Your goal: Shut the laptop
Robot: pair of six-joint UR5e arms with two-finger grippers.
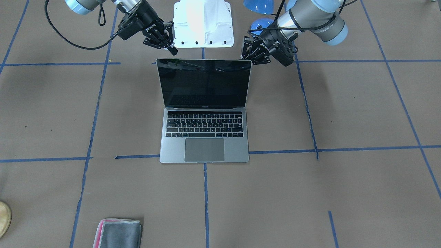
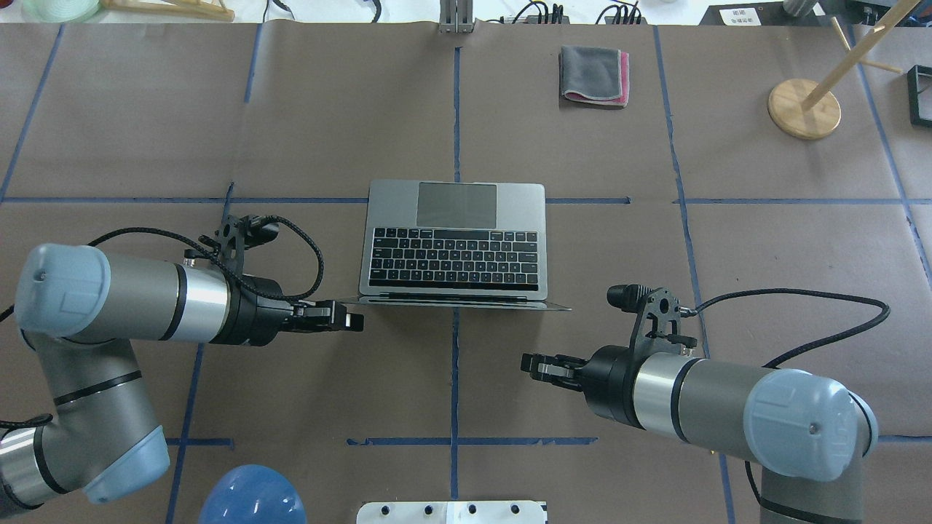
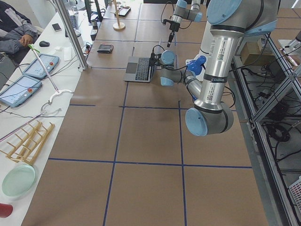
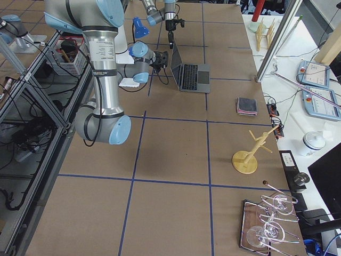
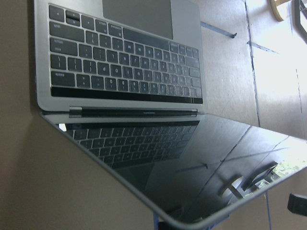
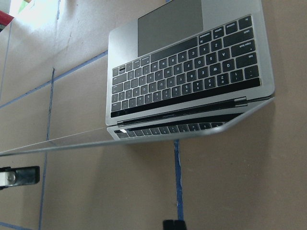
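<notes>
close to the robot's base, the right gripper (image 2: 530, 364) hangs low behind the laptop's right rear corner, wrist laid nearly flat, its fingers drawn together to a tip and touching nothing. level with the lid's other end, the left gripper (image 2: 353, 320) reaches in sideways, forearm horizontal, tip just beside the screen's left edge but apart from it; its fingers are together.

between them the laptop (image 2: 455, 251) sits open mid-table, square to the tape lines, its screen (image 1: 204, 82) upright and leaning a little back toward the robot. it looks thin, stiff and metal, fairly heavy in the base, so the base should stay put while the hinge gives. the glass is glossy and likely fragile and slippery; the better place to push would be the back of the lid near its top edge, pressing forward evenly and easing off before it meets the keyboard (image 2: 455, 255).

farther out, beyond the trackpad (image 2: 456, 204), a folded cloth (image 2: 593, 75) lies well apart.
</notes>
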